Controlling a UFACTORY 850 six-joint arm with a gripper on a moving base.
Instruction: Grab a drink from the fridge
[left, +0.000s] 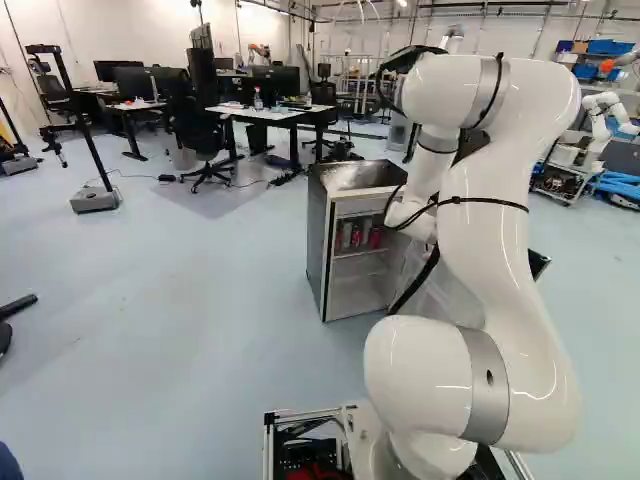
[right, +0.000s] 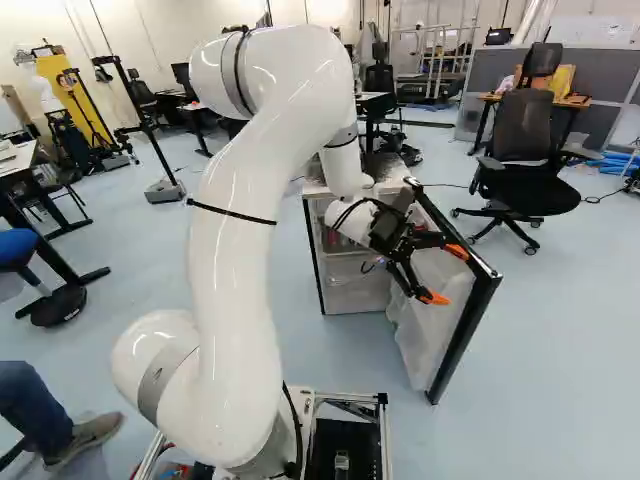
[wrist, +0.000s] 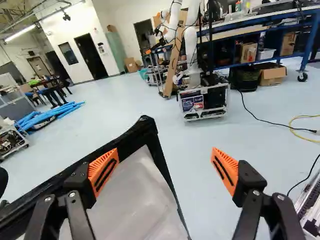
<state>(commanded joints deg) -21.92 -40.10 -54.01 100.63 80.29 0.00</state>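
In the right base view my gripper (right: 446, 274) reaches over the inner side of the opened fridge door (right: 468, 325). The wrist view shows the gripper (wrist: 164, 171) with its orange pads wide apart and nothing gripped. One finger overlaps the black-edged door (wrist: 142, 192), while the other is over floor beyond the door's edge; contact is unclear. Around the middle of the left base view stands the small fridge (left: 317, 235), its front uncovered. Red cans (left: 375, 238) and silvery ones stand on its upper shelf. The arm hides part of the fridge and the gripper there.
An office chair (right: 525, 165) stands beyond the door. Desks (left: 270, 113) and more chairs are farther back. Another robot (wrist: 190, 37) stands behind a wheeled case (wrist: 204, 102). A person's leg and shoe (right: 90, 435) show left of my base in the right base view.
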